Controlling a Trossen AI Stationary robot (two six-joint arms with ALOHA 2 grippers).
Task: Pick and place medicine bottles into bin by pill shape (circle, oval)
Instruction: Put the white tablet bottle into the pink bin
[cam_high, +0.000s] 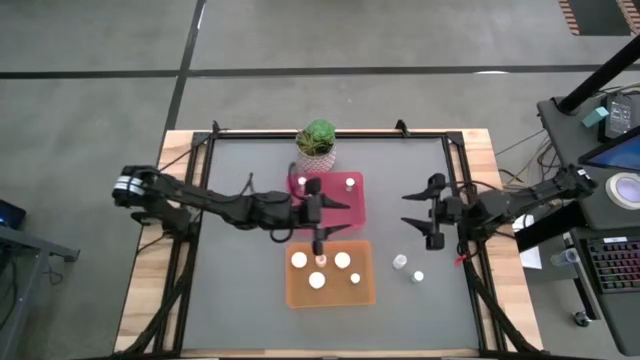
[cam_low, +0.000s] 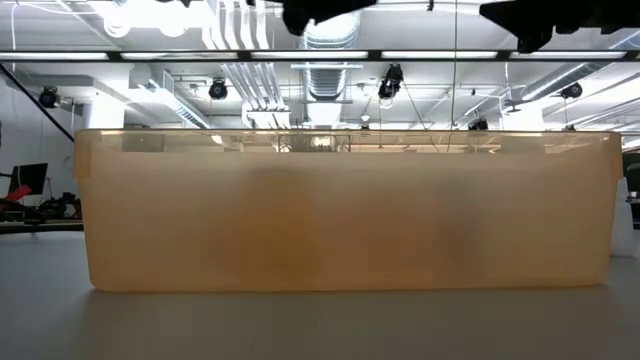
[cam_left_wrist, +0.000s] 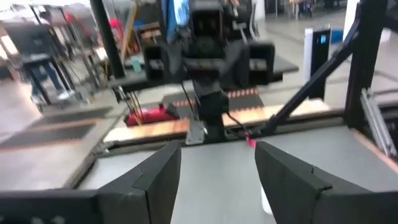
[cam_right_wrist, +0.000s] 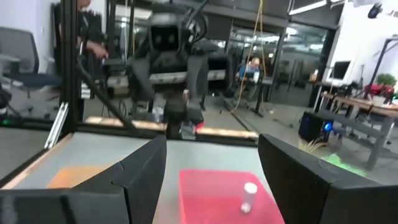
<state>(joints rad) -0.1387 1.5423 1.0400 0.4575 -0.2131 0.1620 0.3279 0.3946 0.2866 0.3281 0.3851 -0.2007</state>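
Several white-capped medicine bottles (cam_high: 317, 281) stand in the orange tray (cam_high: 372, 296). Two more (cam_high: 349, 183) stand in the red tray (cam_high: 356, 212), and one of them also shows in the right wrist view (cam_right_wrist: 250, 196). Two bottles (cam_high: 400, 262) stand loose on the grey table to the right of the orange tray. My left gripper (cam_high: 338, 217) hovers open and empty over the gap between the two trays, with its fingers pointing toward the table's right edge (cam_left_wrist: 217, 180). My right gripper (cam_high: 418, 218) is open and empty to the right of the red tray (cam_right_wrist: 211, 180).
A green potted plant (cam_high: 317, 140) stands at the table's far edge behind the red tray. The orange tray's near wall (cam_low: 340, 210) fills the low view. A wooden border (cam_high: 480, 200) frames the grey mat. Bare mat lies left of the trays.
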